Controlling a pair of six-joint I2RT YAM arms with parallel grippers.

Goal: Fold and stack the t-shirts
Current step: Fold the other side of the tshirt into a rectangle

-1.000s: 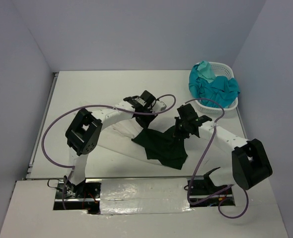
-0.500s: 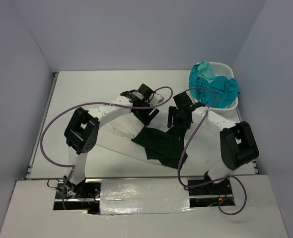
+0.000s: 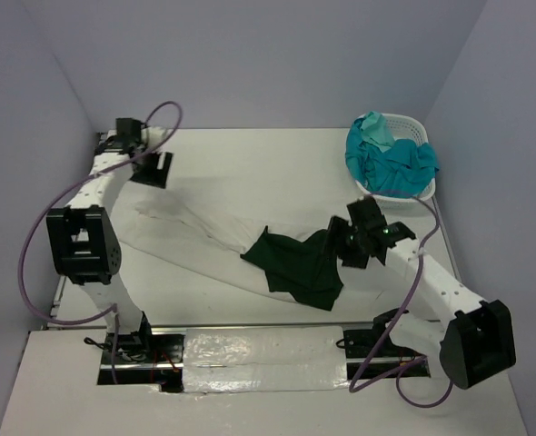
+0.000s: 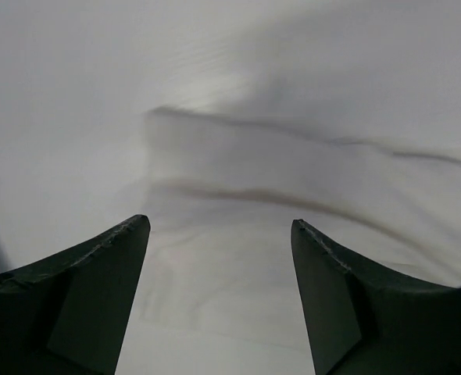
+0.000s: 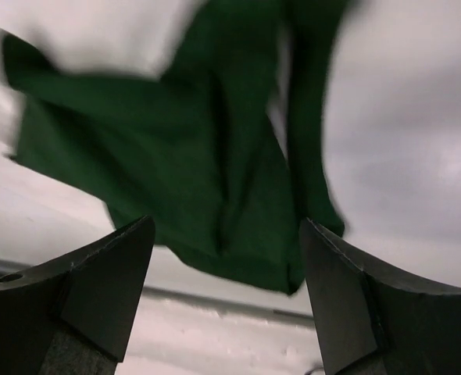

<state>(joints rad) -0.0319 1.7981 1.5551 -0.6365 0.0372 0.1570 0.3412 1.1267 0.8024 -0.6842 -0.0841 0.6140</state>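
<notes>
The left end effector (image 3: 152, 169) is hanging open near the far end of the white tee (image 3: 191, 232). The right end effector (image 3: 352, 243) is open and empty beside the green tee (image 3: 295, 268), which is lying crumpled on the surface (image 3: 250, 163). Teal tees (image 3: 391, 159) are waiting in the basket (image 3: 419, 124), so nothing is looking folded or stacked yet

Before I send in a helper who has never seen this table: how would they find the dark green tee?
On the white table, look right of centre, beside the right gripper. The dark green tee lies crumpled, overlapping a white cloth. It is the only dark fabric; the teal ones fill the basket.
</notes>
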